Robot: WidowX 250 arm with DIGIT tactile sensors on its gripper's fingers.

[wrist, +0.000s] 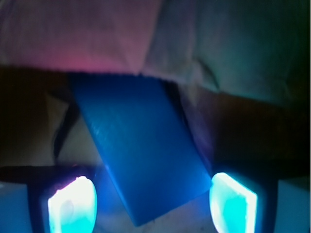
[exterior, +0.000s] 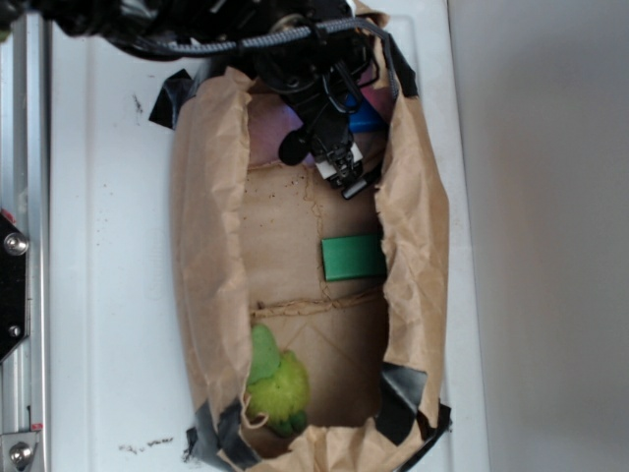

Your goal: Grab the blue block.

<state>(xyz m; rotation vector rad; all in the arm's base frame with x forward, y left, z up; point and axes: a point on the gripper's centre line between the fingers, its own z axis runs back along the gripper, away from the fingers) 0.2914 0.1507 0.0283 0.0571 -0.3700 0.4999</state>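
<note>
The blue block (wrist: 143, 150) lies slanted on the brown paper floor, its near end between my two lit fingertips (wrist: 73, 206). My gripper (wrist: 153, 204) is open and straddles that end. The right pad sits almost at the block's corner, and a gap shows on the left side. In the exterior view only a small patch of the blue block (exterior: 366, 118) shows beside my gripper (exterior: 342, 162), at the far end of the paper-lined bin (exterior: 211, 246). The far end of the block runs under brown paper lit pink.
A green block (exterior: 352, 258) lies mid-bin by the right wall. A green plush toy (exterior: 278, 383) sits at the near end. The brown paper (exterior: 270, 128) is lit pink at the far end. Crumpled paper walls (exterior: 418, 226) rise on both sides.
</note>
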